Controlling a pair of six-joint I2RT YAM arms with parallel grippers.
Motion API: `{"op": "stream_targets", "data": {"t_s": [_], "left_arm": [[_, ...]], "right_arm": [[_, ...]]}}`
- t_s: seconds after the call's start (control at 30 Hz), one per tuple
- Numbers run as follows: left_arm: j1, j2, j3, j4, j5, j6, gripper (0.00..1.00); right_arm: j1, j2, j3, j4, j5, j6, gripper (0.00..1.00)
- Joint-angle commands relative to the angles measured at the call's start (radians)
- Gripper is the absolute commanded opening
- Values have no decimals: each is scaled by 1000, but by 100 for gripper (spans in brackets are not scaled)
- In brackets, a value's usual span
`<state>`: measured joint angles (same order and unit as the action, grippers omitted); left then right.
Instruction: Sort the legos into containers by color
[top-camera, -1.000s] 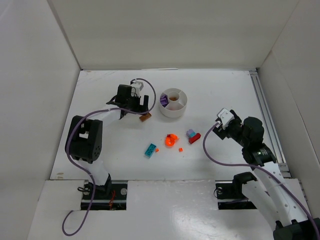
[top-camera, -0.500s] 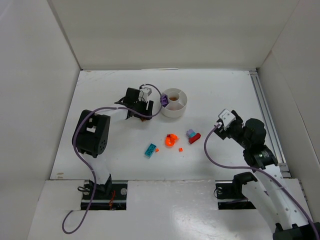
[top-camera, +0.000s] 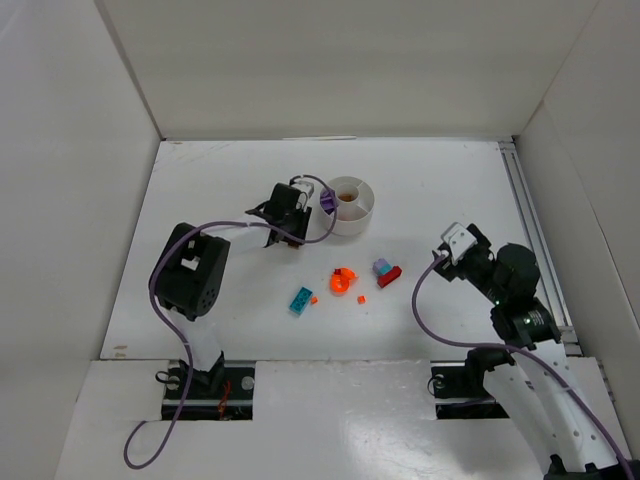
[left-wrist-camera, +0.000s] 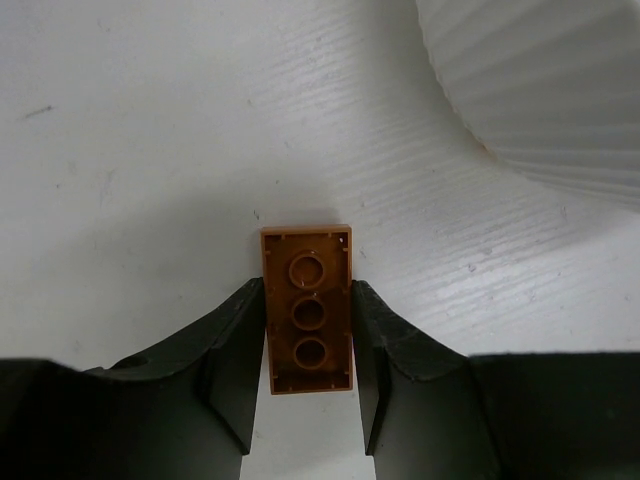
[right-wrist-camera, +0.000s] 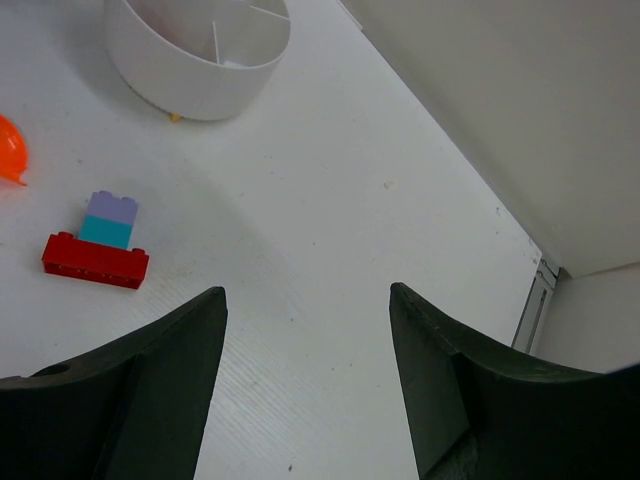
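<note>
My left gripper is shut on a brown lego, a flat three-hole piece lying on the table, with a finger pressed against each long side. Just beyond it rises the ribbed wall of the white dish. From above, the left gripper sits at the left of the dish, which holds a purple piece in a wedge. An orange piece, a teal brick and a lilac-teal-red stack lie loose. My right gripper is open and empty, right of the stack.
White walls box in the table on three sides. A metal rail runs along the right edge. Two tiny orange bits lie among the loose pieces. A purple cable loops off each arm.
The left gripper moved right toward the dish and closed its fingers on the brown lego. The right arm drew slightly back toward its base, still open.
</note>
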<state>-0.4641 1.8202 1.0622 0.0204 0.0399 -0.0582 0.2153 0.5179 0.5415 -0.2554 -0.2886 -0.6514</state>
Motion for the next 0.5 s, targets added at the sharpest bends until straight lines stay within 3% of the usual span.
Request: {"op": "stream_targets", "data": {"t_s": [0.0, 0.2, 0.37, 0.47], "left_arm": [[-5, -76, -28, -93, -60, -48, 14], [-15, -234, -41, -82, -104, -130, 6], [-36, -335, -27, 65, -60, -184, 0], [-86, -326, 22, 153, -119, -173, 0]], "right_arm": [[-7, -12, 20, -2, 3, -7, 71], [-7, -21, 20, -2, 3, -7, 71], [-7, -21, 20, 8, 23, -7, 71], [-7, -32, 20, 8, 43, -7, 74]]}}
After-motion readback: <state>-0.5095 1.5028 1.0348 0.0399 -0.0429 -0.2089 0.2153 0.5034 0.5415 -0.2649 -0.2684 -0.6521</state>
